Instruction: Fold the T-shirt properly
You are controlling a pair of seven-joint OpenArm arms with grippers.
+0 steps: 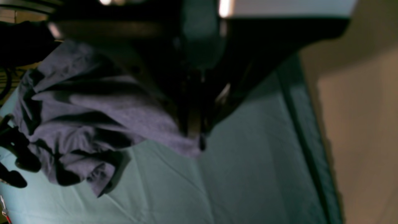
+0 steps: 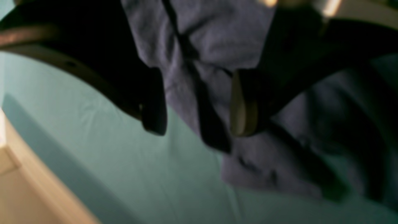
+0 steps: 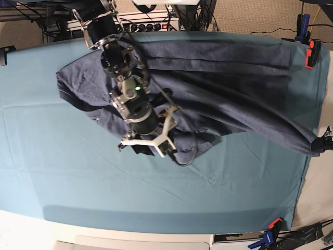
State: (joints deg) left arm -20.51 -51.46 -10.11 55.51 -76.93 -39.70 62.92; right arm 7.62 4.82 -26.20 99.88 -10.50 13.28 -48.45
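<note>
- The teal table cloth covers the whole table, bare and lightly creased along its left and front parts in the base view.
- The T-shirt, blue-grey and heathered, lies spread and rumpled across the far half of the cloth, from left of centre out to the right edge, with long folds running toward that edge.
- The right arm reaches down from the far side over the shirt's left part.
- The right gripper has its jaws standing well apart; in its wrist view the shirt lies below and beyond the two fingers, and neither finger clearly presses the fabric, so it has hold of nothing.
- A bunched clump of the shirt sits just under and in front of that gripper, near the table's middle.
- At the far right, the shirt is drawn out to a narrow point at the table's edge, where the left gripper is.
- The left gripper's jaws are closed tight, and its wrist view shows a corner of the shirt pinched between them, the rest of the cloth hanging away in loose folds above the teal cover.
- An orange clamp grips the table's far right corner; a blue and orange clamp sits at the near right.
</note>
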